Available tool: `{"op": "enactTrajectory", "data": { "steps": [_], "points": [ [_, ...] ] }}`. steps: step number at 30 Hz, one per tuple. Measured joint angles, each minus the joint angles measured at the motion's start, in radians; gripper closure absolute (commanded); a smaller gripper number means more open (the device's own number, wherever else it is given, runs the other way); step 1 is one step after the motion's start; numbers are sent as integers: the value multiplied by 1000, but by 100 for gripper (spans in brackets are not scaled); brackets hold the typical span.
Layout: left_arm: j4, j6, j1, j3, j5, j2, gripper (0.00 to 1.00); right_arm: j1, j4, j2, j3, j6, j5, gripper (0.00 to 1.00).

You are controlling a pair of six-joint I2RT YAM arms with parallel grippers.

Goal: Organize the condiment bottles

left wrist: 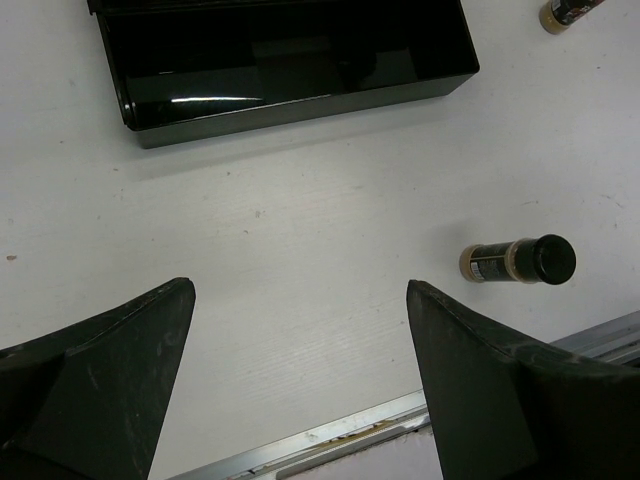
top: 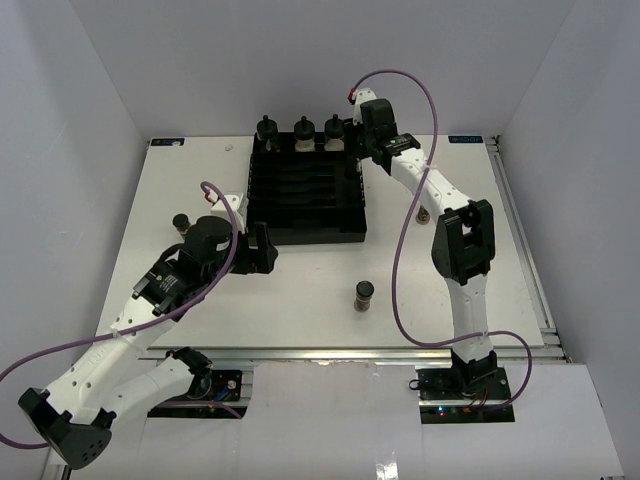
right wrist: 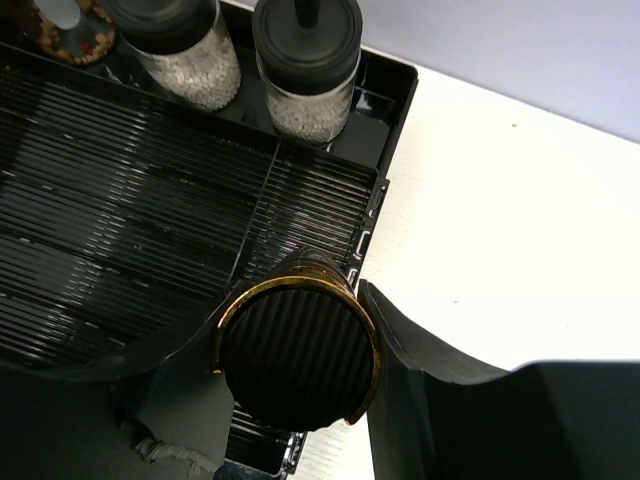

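Three squat clear bottles with black knobbed caps (top: pixel 301 132) stand in the back row of the black slotted tray (top: pixel 300 205). All three of them show in the right wrist view (right wrist: pixel 308 65). My right gripper (top: pixel 360 155) is shut on the yellow-banded spice jar (right wrist: pixel 295 355), holding it over the tray's right edge (right wrist: pixel 365 215). A slim dark spice jar (top: pixel 364 296) stands on the table in front of the tray, and it also shows in the left wrist view (left wrist: pixel 518 260). My left gripper (left wrist: pixel 300 290) is open and empty, well above the table left of that jar.
A small dark-capped jar (top: pixel 181 222) stands left of the tray, beside my left arm. Another jar (left wrist: pixel 570 12) sits right of the tray, near my right arm's elbow (top: pixel 462 240). The metal rail (top: pixel 350 352) runs along the table's near edge.
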Motion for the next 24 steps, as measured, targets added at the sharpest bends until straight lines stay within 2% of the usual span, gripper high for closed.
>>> {"op": "enactTrajectory", "data": {
  "steps": [17, 24],
  "points": [
    [30, 13, 0, -18, 6, -10, 2, -8, 70, 67, -4, 46, -47, 92],
    [30, 13, 0, -18, 2, -18, 2, -4, 91, 69, -37, 48, -42, 75]
  ]
}}
